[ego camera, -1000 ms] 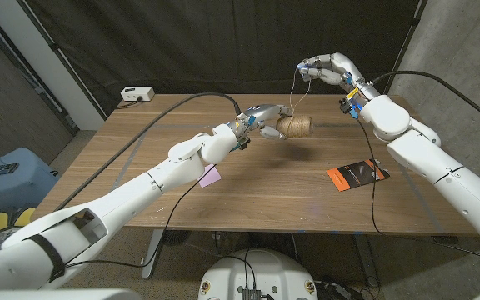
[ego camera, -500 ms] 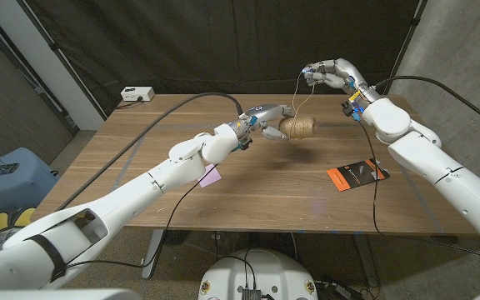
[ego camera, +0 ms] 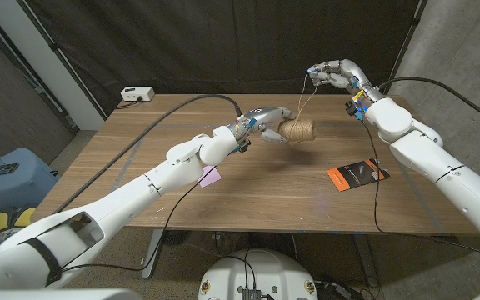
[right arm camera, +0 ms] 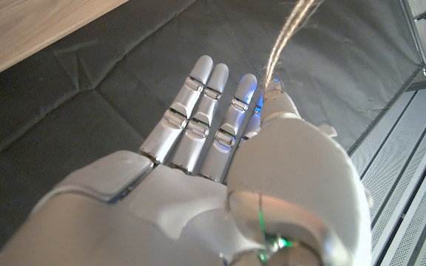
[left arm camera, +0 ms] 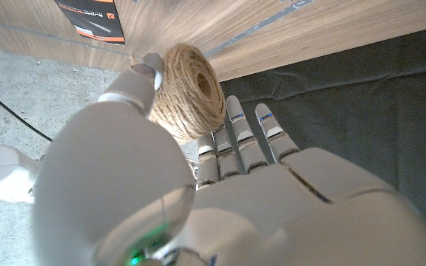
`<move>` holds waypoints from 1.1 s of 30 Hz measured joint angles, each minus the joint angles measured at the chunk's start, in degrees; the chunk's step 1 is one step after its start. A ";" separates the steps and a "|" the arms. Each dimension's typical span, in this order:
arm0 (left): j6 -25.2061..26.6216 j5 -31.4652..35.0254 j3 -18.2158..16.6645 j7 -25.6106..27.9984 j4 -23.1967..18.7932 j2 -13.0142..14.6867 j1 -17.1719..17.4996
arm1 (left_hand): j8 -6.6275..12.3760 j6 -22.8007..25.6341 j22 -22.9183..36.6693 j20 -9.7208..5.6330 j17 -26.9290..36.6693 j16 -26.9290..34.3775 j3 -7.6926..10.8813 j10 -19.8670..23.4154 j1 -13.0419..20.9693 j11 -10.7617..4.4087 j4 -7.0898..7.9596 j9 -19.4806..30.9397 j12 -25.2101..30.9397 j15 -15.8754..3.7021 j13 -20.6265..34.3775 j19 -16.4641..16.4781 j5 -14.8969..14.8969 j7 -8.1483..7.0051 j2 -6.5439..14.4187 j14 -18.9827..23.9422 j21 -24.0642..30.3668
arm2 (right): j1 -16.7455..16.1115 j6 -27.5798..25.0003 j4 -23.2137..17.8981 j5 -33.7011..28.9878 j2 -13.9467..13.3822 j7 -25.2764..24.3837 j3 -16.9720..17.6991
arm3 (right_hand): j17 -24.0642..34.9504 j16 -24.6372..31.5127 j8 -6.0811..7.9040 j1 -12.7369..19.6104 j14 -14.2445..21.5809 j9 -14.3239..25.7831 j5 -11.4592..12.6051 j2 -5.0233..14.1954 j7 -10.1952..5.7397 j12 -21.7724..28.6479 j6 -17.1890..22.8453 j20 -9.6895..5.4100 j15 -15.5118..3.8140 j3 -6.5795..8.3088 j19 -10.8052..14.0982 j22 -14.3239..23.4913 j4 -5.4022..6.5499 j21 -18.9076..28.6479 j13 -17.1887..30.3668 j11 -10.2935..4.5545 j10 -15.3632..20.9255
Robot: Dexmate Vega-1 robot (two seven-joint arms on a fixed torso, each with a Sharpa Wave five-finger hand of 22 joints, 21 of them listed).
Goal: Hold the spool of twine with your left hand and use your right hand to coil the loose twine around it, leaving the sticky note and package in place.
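Observation:
My left hand (ego camera: 262,122) holds the brown twine spool (ego camera: 297,130) lifted above the table's far middle. In the left wrist view that left hand (left arm camera: 220,185) grips the spool (left arm camera: 187,89) between thumb and fingers. A loose strand of twine (ego camera: 305,102) runs taut from the spool up to my right hand (ego camera: 333,73), raised above the table's far right edge. The right wrist view has the right hand (right arm camera: 228,170) pinching the twine strand (right arm camera: 287,33) at the thumb tip. The pink sticky note (ego camera: 212,175) lies under my left forearm. The orange-and-black package (ego camera: 357,174) lies at the right.
A white box (ego camera: 137,94) with a cable sits at the table's far left corner. Black cables trail along both arms over the wooden table (ego camera: 307,208). A dark curtain hangs behind. A blue bin (ego camera: 7,179) stands on the floor at the left.
My right hand has moved to the right and slightly down with the twine end, so the strand now slants more. The spool and left hand have barely moved.

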 measured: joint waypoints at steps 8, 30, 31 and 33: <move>0.63 -0.40 -0.90 -0.41 -1.29 1.22 1.28 | 0.00 0.00 0.00 -0.03 -0.16 0.00 0.00 0.00 0.00 0.00 0.00 0.00 0.00 0.00 0.00 -0.03 0.20 0.00 0.00 0.00 0.22 | 0.56 -0.68 1.14 0.03 0.06 -0.29 -0.36 | 0.00 -0.14 0.00 0.00 0.00 -0.01 0.00 0.00 0.00 -0.22 0.00 0.00 0.00 0.00 0.00 0.00 0.00 0.00 0.00 0.00 0.00; -1.03 -1.77 -2.64 -0.01 -2.04 2.31 2.23 | 0.00 0.00 0.00 -0.01 0.00 0.01 0.01 0.01 0.00 0.01 -0.01 0.00 0.00 0.00 0.00 -0.01 0.19 0.00 0.00 0.00 0.21 | 1.41 -2.13 4.27 -0.10 0.56 -0.63 -1.91 | 0.27 -0.41 -0.22 -0.10 0.00 -0.01 0.00 0.10 0.00 -0.24 0.00 0.01 0.00 0.00 0.01 0.00 0.00 0.00 -0.02 0.00 0.00; -1.18 -1.86 -2.70 0.04 -2.05 2.36 2.28 | 0.00 0.00 0.00 -0.01 0.00 0.01 0.01 0.01 0.00 0.01 -0.01 0.00 0.00 0.00 0.00 -0.01 0.18 0.00 0.00 0.00 0.21 | 1.43 -2.13 4.29 -0.10 0.57 -0.63 -1.92 | 0.27 -0.41 -0.22 -0.10 0.00 -0.01 0.00 0.10 0.00 -0.24 0.00 0.01 0.00 0.00 0.01 0.00 0.00 0.00 -0.03 0.00 0.00; -1.47 -2.04 -2.87 0.13 -2.11 2.41 2.30 | 0.00 0.00 0.00 -0.01 0.00 0.01 0.01 0.01 0.00 0.01 -0.01 0.00 0.00 0.00 0.00 -0.01 0.18 0.00 0.00 0.00 0.21 | 1.74 -2.25 4.88 -0.11 0.80 -0.63 -2.23 | 0.26 -0.41 -0.22 -0.10 0.00 -0.01 0.00 0.10 0.00 -0.24 0.00 0.01 0.00 0.00 0.01 0.00 0.00 0.00 -0.02 0.00 0.00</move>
